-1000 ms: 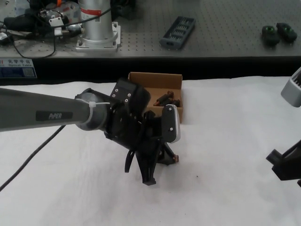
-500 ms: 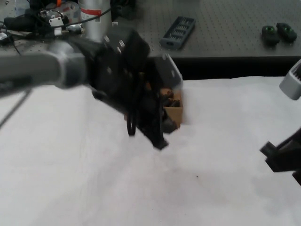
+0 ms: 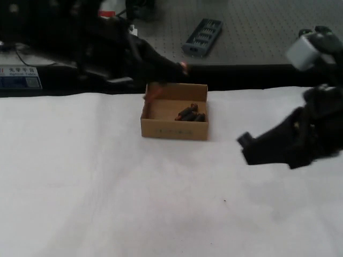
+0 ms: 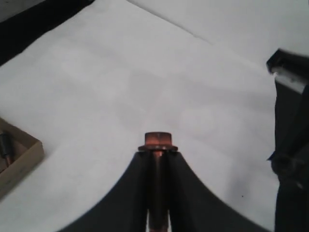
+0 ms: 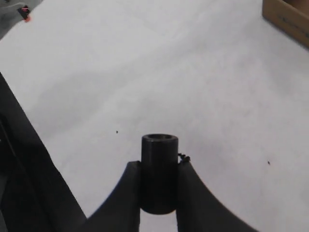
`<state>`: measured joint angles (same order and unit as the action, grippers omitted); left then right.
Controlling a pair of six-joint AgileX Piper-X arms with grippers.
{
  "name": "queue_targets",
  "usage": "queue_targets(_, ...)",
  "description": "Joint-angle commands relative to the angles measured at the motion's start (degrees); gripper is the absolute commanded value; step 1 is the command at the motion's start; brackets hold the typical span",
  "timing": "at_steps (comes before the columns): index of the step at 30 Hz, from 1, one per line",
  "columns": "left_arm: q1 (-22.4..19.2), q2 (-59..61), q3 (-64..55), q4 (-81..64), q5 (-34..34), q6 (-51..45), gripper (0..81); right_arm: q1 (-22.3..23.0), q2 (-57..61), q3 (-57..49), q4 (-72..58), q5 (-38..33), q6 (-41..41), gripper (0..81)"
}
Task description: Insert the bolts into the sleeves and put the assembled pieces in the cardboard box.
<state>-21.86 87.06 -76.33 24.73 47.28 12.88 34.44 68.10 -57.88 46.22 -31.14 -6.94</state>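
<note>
Bolt and sleeve each held, box between the arms.
The left gripper [image 4: 157,162] clamps a copper bolt [image 4: 157,140] above the bench's far edge; the box [image 3: 174,130] at mid-far edge holds dark pieces [image 3: 190,114]; the right gripper [image 5: 159,168], over the right side, pinches an upright black sleeve [image 5: 160,145].

My left claw [image 4: 157,154] with its bolt [image 4: 157,140] is by the box and the table's dark far edge; my right claw [image 5: 159,165] with its sleeve [image 5: 159,150] has open white cloth [image 3: 107,203] around. The box [image 3: 174,130] is free in its left half; pieces [image 3: 191,114] crowd its right.
</note>
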Motion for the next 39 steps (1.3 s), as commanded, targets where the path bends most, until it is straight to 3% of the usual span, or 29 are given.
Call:
queue_targets(1,3.23,-5.4,5.78,-7.16,3.57,-8.68,0.6,1.52,1.14,-0.12,-3.64,-2.97,0.12,2.9)
queue_targets(9,8.34,-17.06,24.42,-35.37,3.22,-32.47,0.6,7.35,6.33,-0.12,-16.87,-7.6,4.89,2.9)
queue_targets(15,9.17,-21.84,36.59,-62.94,-4.47,-55.9,0.6,9.1,9.85,-0.12,-27.23,-13.61,12.21,2.9)
queue_targets(19,9.17,-22.05,43.43,-77.96,-8.47,-66.27,0.6,9.72,11.09,-0.12,-34.14,-14.89,17.86,2.9)
queue_targets(30,9.04,-22.05,47.04,-81.99,-9.24,-68.19,0.6,9.72,11.57,-0.12,-40.59,-15.95,24.08,2.9)
queue_targets(39,5.71,-22.05,46.31,-81.5,-9.56,-67.37,0.6,11.78,13.71,-0.12,-40.59,-18.55,25.38,2.9)
